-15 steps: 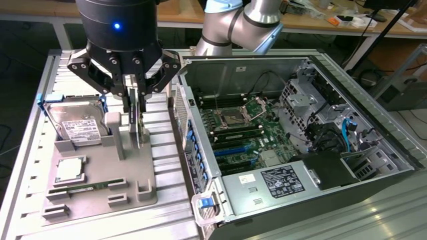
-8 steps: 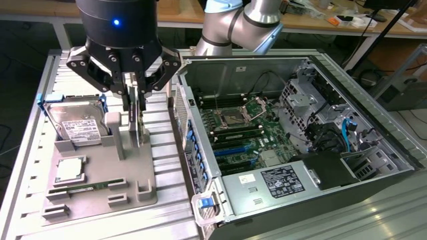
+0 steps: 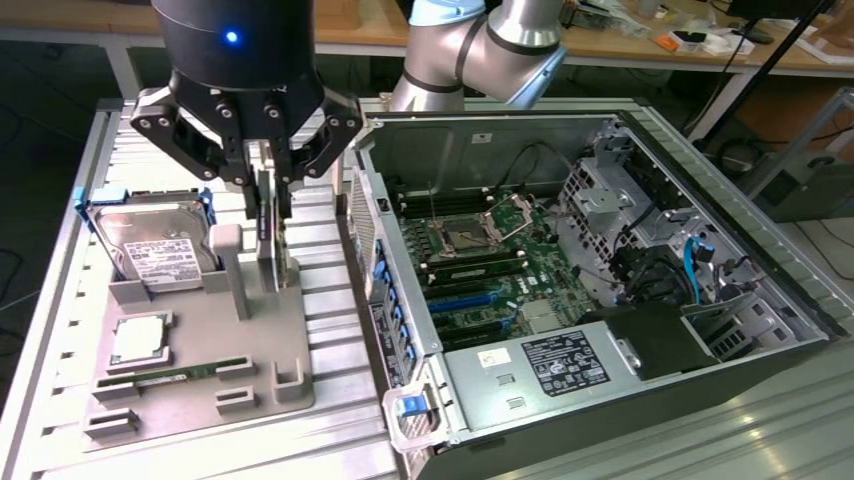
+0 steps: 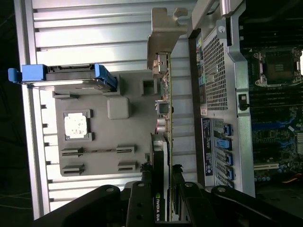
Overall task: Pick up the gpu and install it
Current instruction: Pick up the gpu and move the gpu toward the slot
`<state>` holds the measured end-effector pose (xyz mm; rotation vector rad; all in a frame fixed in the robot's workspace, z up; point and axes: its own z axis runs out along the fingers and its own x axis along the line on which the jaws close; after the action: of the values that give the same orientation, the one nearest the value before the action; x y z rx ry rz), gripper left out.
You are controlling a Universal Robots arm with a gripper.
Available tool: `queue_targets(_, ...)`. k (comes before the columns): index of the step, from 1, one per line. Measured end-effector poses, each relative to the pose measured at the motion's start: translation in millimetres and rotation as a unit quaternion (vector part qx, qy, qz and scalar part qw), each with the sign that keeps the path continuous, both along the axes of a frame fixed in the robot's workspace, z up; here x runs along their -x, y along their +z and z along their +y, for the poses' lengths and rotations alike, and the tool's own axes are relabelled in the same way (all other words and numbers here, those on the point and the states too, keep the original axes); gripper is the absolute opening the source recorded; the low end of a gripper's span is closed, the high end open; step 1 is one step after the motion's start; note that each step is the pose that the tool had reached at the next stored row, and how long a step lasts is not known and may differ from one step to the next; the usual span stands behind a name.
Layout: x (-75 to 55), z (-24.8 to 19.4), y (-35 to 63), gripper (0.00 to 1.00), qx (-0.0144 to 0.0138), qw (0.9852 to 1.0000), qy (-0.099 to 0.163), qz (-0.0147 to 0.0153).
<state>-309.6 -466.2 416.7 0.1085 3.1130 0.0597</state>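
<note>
A silver hard drive (image 3: 150,248) with blue side rails leans tilted in a gray holder (image 3: 274,345) on the slatted metal tabletop (image 3: 334,435). Just beside it, the holder carries a square processor (image 3: 140,340) and a slim green memory stick (image 3: 174,375).

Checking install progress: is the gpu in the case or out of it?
Out. The gpu stands on edge over the gray fixture, outside the open case, clamped in the gripper.

The gpu (image 3: 276,240) is held upright in the gripper above the tray (image 3: 267,360), between the hard drive (image 3: 154,245) and the computer case (image 3: 454,150), which both sit on the tabletop (image 3: 327,300).
</note>
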Motion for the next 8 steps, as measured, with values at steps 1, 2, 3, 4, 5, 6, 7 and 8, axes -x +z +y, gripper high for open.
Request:
queue_targets(1, 0.0, 0.0, 0.4, 0.27, 0.0000, 1.0000, 0.000, 0.0000)
queue_targets(2, 0.0, 0.0, 0.7, 0.27, 0.0000, 1.0000, 0.000, 0.0000)
queue_targets(3, 0.0, 0.0, 1.1, 0.27, 0.0000, 1.0000, 0.000, 0.0000)
queue_targets(4, 0.0, 0.0, 1.6, 0.27, 0.0000, 1.0000, 0.000, 0.0000)
queue_targets(5, 0.0, 0.0, 2.0, 0.27, 0.0001, 1.0000, 0.000, 0.0000)
queue_targets(6, 0.0, 0.0, 2.4, 0.27, 0.0000, 1.0000, 0.000, 0.0000)
queue_targets(7, 0.0, 0.0, 3.0, 0.27, 0.0001, 1.0000, 0.000, 0.0000)
queue_targets(8, 0.0, 0.0, 3.4, 0.27, 0.0001, 1.0000, 0.000, 0.0000)
